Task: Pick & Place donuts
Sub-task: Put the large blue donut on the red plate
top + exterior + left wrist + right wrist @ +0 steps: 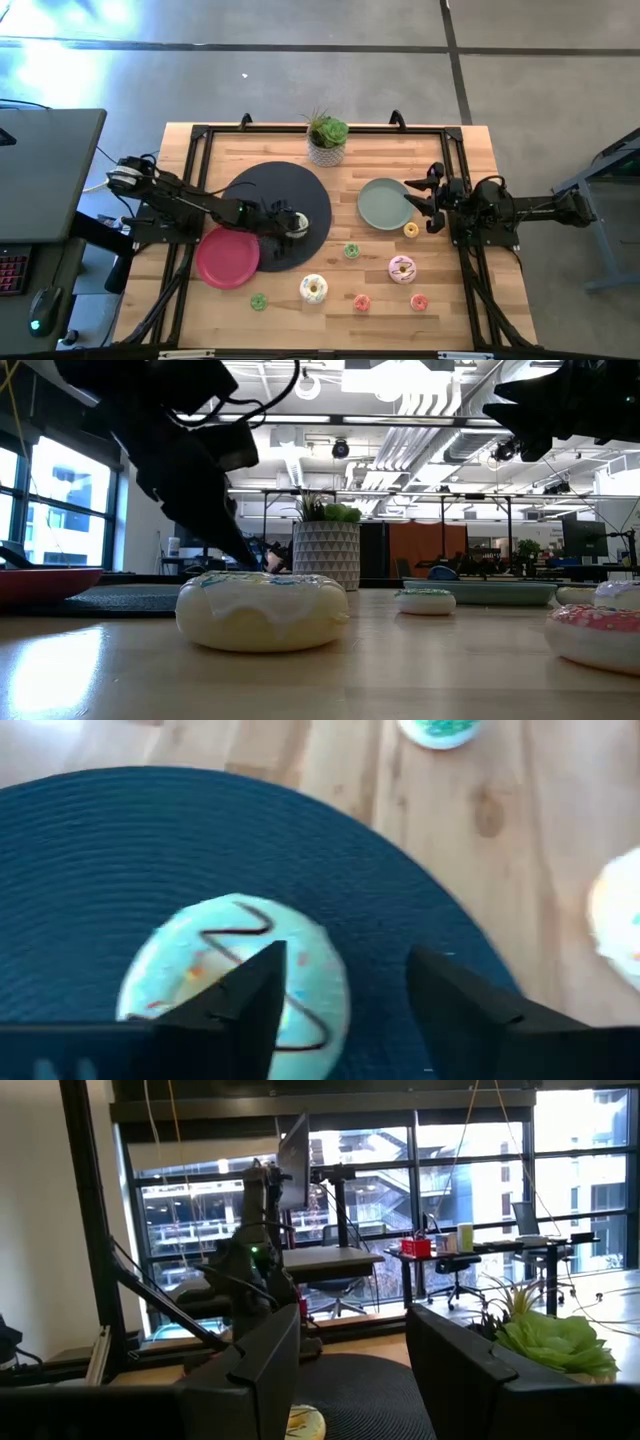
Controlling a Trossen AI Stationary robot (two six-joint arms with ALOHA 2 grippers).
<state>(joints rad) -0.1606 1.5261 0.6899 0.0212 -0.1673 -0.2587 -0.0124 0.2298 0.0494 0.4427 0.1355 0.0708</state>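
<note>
A white-iced donut with a brown zigzag (pixel 215 965) lies flat on the dark round mat (pixel 90 850). My left gripper (pixel 345 1010) is open above it, at the mat's right part (pixel 293 222). One finger (pixel 245 1005) stands over the donut's middle and the other over bare mat. My right gripper (pixel 350 1370) is open and raised by the grey-green plate's right rim (pixel 430 197). On the wood lie another white donut (pixel 313 288), a pink-iced one (pixel 402 268), a yellow mini (pixel 410 230), two green minis (pixel 351 250) (pixel 258 301) and two pink-red minis (pixel 361 302) (pixel 419 301). My left gripper comes at the white donut from above with its fingers apart. One finger hides the donut's middle (pixel 290 970), and I cannot tell whether it touches. The donut lies flat on the mat.
A pink plate (pixel 227 257) overlaps the mat's near-left edge. The grey-green plate (pixel 383 203) sits right of the mat. A potted plant (pixel 327 138) stands at the far edge. A black frame (pixel 200 135) runs along the far and side edges of the table.
</note>
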